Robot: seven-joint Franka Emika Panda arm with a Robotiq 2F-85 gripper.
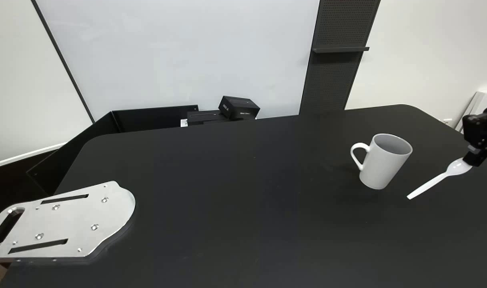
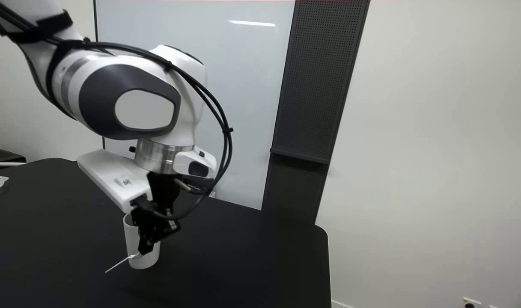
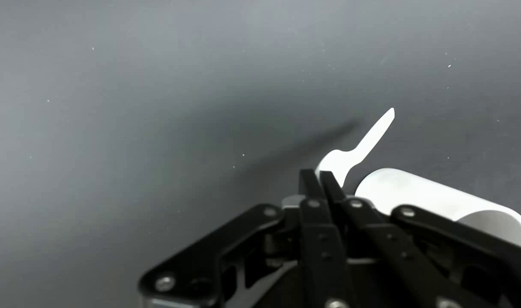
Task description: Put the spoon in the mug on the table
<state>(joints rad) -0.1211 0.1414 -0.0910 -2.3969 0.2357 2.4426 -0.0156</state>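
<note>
The white mug (image 1: 383,166) stands upright on the black table (image 1: 247,208), its loop handle facing away from my gripper in that exterior view. My gripper (image 1: 472,161) is shut on the bowl end of the white spoon (image 1: 457,167), to the mug's right there. The spoon's handle slants down, its free end above the table. In an exterior view my gripper (image 2: 145,249) and the spoon (image 2: 122,261) are in front of the mug (image 2: 132,237), partly hiding it. In the wrist view the fingertips (image 3: 321,173) pinch the spoon (image 3: 341,163); the mug (image 3: 414,194) lies to the right, partly hidden.
A white metal plate with slots (image 1: 75,224) lies at the table's left end. Black boxes (image 1: 239,108) sit at the table's back edge. A dark perforated panel (image 2: 318,85) and a whiteboard (image 1: 179,52) stand behind. Black cables (image 2: 226,141) hang along the arm.
</note>
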